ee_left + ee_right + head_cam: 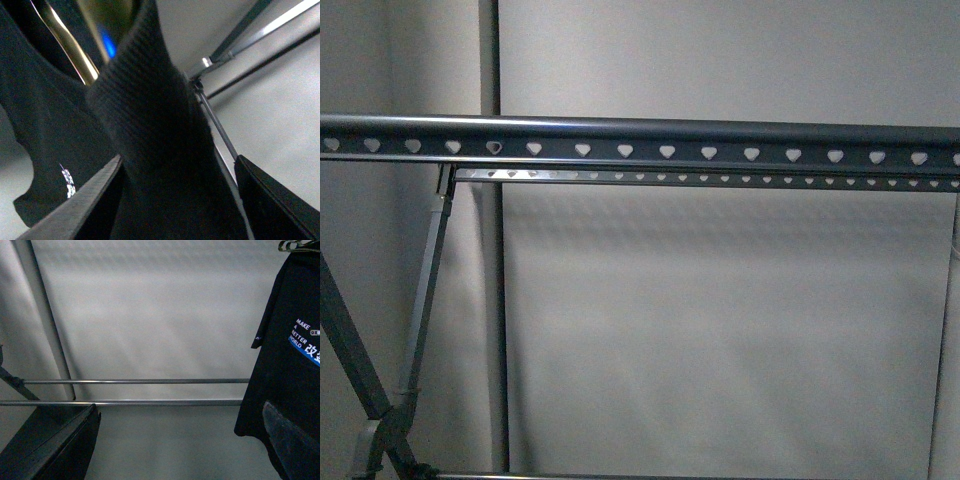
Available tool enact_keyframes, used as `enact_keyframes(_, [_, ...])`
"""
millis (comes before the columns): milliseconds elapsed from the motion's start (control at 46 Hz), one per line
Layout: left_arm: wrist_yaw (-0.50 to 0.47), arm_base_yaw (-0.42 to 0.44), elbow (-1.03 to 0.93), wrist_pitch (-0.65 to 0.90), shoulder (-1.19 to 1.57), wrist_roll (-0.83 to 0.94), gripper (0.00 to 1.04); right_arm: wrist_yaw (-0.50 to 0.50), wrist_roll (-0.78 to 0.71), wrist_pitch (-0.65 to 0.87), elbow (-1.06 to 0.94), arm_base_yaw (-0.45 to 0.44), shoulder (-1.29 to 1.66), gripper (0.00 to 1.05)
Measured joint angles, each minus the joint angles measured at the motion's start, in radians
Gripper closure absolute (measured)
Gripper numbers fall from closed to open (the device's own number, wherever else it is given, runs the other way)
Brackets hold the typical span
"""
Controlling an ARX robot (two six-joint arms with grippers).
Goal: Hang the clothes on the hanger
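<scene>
While the black T-shirt (285,385) hung on a gold hook hanger (70,47), its ribbed collar (150,125) ran up between the fingers of the left gripper (178,160). One finger (85,205) lay against the cloth, but a strip of wall showed beside the other, so I could not tell whether that gripper was clamped on it. The right gripper (180,412) stood with its fingers wide apart and nothing between them, the shirt hanging off to one side past one finger. The left arm was therefore plainly the nearer to the shirt. On the grey rack (430,300) the punched rail (640,130) ran level from left to right across the front view. Neither shirt nor arm showed there, so the shirt probably lay outside that frame, likely lower than the rail. The hook would then need to come up and over the rail, crosswise to its long axis. Counted: one shirt, one gold hanger, one rack with two heart-punched rails, the near one and a thinner far rail (720,178), two thin plain bars (135,381) in the right wrist view, and two grippers.
</scene>
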Motion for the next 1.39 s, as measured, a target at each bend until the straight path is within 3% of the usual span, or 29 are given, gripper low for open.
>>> enact_keyframes(130, [0.089, -0.015, -0.022, -0.006, -0.031, 0.037, 0.64, 0.0, 0.0, 0.0, 0.0, 0.0, 0.0, 0.07])
enact_keyframes(261, [0.289, -0.056, -0.201, 0.019, -0.198, 0.141, 0.9, 0.0, 0.0, 0.0, 0.0, 0.0, 0.0, 0.07])
enact_keyframes(391, [0.47, -0.075, -0.349, -0.053, -0.388, 0.228, 0.99, 0.0, 0.0, 0.0, 0.0, 0.0, 0.0, 0.07])
enact_keyframes(630, [0.734, -0.148, -0.357, -0.166, -0.555, 0.558, 1.01, 0.0, 0.0, 0.0, 0.0, 0.0, 0.0, 0.07])
enact_keyframes(739, [0.886, -0.195, -0.296, -0.227, -0.521, 0.753, 1.01, 0.0, 0.0, 0.0, 0.0, 0.0, 0.0, 0.07])
enact_keyframes(870, [1.004, -0.212, -0.195, -0.302, -0.419, 0.989, 1.01, 0.0, 0.0, 0.0, 0.0, 0.0, 0.0, 0.07])
enact_keyframes(1065, [1.074, -0.235, -0.032, -0.328, -0.247, 1.291, 1.01, 0.0, 0.0, 0.0, 0.0, 0.0, 0.0, 0.07])
enact_keyframes(1217, [1.19, -0.298, 0.171, -0.453, -0.088, 1.577, 1.01, 0.0, 0.0, 0.0, 0.0, 0.0, 0.0, 0.07])
enact_keyframes(1391, [1.191, -0.358, 0.219, -0.506, -0.066, 1.769, 1.01, 0.0, 0.0, 0.0, 0.0, 0.0, 0.0, 0.07])
